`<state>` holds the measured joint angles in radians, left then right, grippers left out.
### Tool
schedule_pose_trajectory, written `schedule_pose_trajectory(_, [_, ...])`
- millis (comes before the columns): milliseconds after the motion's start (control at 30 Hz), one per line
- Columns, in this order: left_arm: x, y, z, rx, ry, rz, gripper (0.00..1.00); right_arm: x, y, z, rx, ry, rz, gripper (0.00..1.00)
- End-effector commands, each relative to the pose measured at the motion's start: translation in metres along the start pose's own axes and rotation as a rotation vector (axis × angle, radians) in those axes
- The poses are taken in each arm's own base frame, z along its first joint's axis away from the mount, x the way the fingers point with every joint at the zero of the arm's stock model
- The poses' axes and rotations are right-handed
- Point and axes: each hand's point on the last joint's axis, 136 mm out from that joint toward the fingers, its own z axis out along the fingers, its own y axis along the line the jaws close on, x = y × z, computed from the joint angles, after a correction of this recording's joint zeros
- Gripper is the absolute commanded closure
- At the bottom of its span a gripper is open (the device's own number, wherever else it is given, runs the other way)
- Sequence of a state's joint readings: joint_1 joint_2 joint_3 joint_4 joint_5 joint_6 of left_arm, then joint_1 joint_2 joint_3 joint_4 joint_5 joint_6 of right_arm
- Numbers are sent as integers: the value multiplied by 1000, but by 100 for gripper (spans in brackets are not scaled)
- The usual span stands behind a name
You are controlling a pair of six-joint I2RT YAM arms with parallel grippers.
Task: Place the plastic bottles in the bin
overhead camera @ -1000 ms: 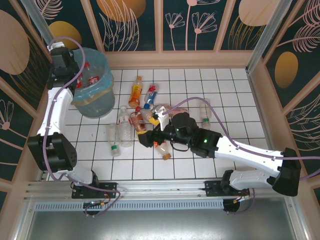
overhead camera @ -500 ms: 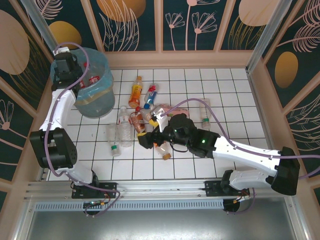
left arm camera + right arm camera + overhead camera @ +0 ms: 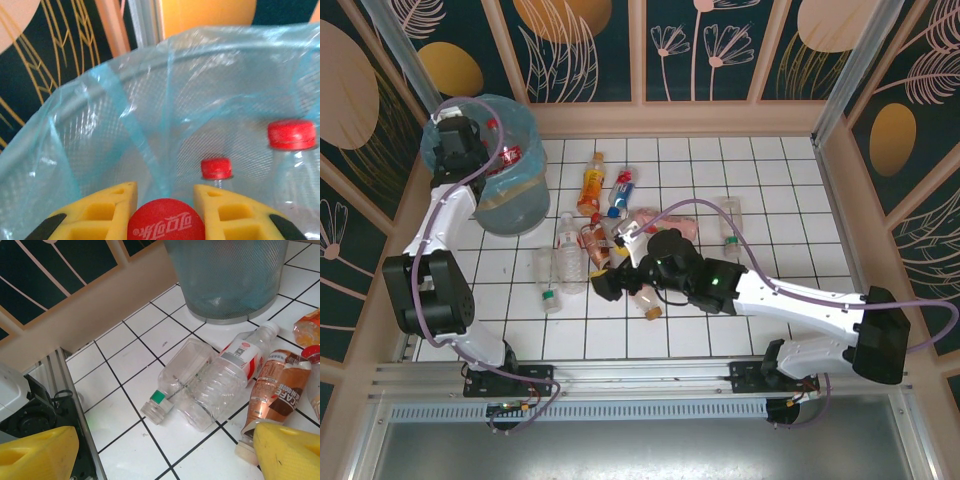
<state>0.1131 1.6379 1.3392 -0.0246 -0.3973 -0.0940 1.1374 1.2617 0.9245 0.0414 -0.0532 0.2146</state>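
Bin point(image 3: 510, 200) sits at the far-left corner of the tiled tabletop point(image 3: 770, 180), with a blue bag liner point(image 3: 125, 115) over its rim. My left gripper point(image 3: 164, 192) is above its mouth, pinched narrow on a bottle point(image 3: 166, 226). The red face between the pads carries white Chinese Coca-Cola script. Two red-capped bottles point(image 3: 216, 168) stand inside the bin. My right gripper point(image 3: 165, 450) is spread wide, holding nothing, high over the loose bottles point(image 3: 610, 215) mid-tabletop. Under it a clear green-capped bottle point(image 3: 187, 360) lies touching a white-capped bottle point(image 3: 245, 352), whose red-white label is unreadable. Beside them, a brown-label bottle point(image 3: 275, 385) reads "SCAFE".
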Motion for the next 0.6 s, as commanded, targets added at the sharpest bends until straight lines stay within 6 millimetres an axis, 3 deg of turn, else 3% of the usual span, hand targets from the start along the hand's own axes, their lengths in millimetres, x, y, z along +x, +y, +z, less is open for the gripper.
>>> schedule_pose_trajectory(0, [12,11,5,-65,30,-15,100,-9,7,1,-17,-20,-25,9])
schedule_pose_trajectory(267, [29,-8,19,17,76,-43,97,-4,9,4,-15,-2,-23,9])
schedule_pose_trajectory(433, [33,-6,20,4,93,-47,76,2,7,4,-2,11,-19,9])
schedule_pose_trajectory(500, [24,-5,15,9,77,-55,66,2,8,4,-2,8,-20,9])
schedule_pose_trajectory(567, [12,-5,9,15,55,-68,65,0,8,4,-3,4,-21,9])
